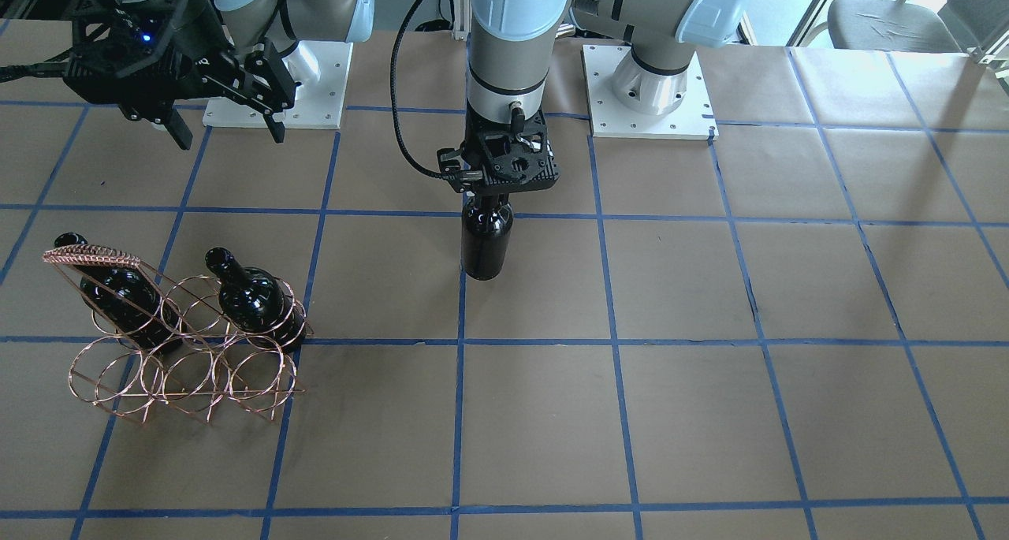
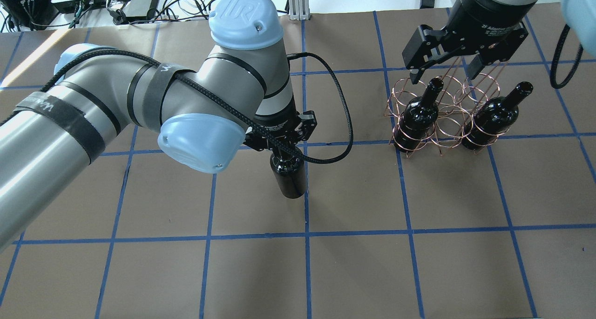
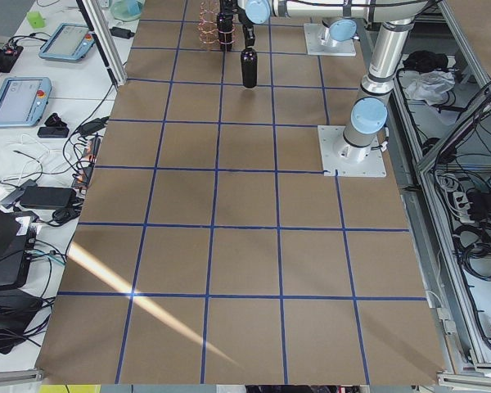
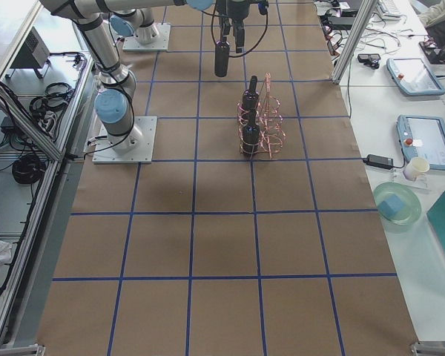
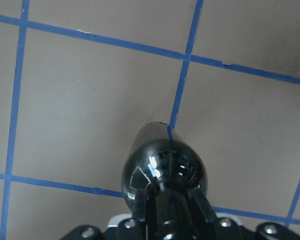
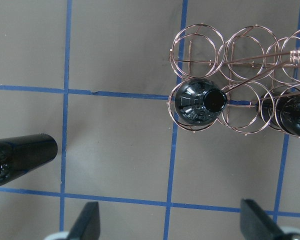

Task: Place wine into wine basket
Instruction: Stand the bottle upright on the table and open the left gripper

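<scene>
The left gripper clamps the neck of the upright wine mid-table, and the basket stands well apart toward the robot's right, nearer the right gripper, whose jaws are spread.

The wine is upright near the 12 o'clock end of the table. The wine basket sits at its 11 o'clock, apart from it. The left arm's base is at its 4 o'clock.
</scene>
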`<state>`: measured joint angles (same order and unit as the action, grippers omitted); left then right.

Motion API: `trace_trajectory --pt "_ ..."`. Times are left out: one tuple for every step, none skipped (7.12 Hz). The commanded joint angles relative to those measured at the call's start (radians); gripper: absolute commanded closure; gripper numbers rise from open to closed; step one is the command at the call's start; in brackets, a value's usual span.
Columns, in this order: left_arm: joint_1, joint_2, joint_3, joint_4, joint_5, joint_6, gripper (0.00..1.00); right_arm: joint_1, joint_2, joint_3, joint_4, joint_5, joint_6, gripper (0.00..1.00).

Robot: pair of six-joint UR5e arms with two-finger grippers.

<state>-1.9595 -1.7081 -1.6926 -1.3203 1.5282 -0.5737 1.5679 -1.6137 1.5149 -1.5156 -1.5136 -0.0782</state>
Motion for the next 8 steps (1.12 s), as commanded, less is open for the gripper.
trace_trajectory --pt "0.002 -0.013 0.001 0.003 0.006 0.014 1.00 0.000 0.000 0.001 -0.001 0.001 0.000 0.00" --pt "0.002 -0.016 0.001 0.004 0.015 0.014 1.00 0.000 0.000 0.001 0.002 0.000 0.000 0.00" --pt "0.002 -0.016 0.001 0.004 0.016 0.015 0.93 0.000 0.000 0.001 -0.001 0.001 0.001 0.00" --pt "0.002 -0.016 0.001 0.004 0.015 0.015 0.37 0.000 0.000 0.001 -0.001 0.001 0.001 0.00" --pt "0.002 -0.015 0.002 0.004 0.013 0.008 0.00 0.000 0.000 0.001 0.000 0.001 0.001 0.00" --pt "0.005 -0.005 0.002 0.003 0.013 0.012 0.00 0.000 0.000 0.001 0.000 0.000 0.001 0.00" --pt "0.005 0.017 0.007 0.001 0.013 0.012 0.00 0.000 0.000 0.001 -0.001 0.001 0.001 0.00" --pt "0.007 0.039 0.051 -0.041 0.018 0.000 0.00 0.000 0.000 0.001 0.000 0.000 0.001 0.00"
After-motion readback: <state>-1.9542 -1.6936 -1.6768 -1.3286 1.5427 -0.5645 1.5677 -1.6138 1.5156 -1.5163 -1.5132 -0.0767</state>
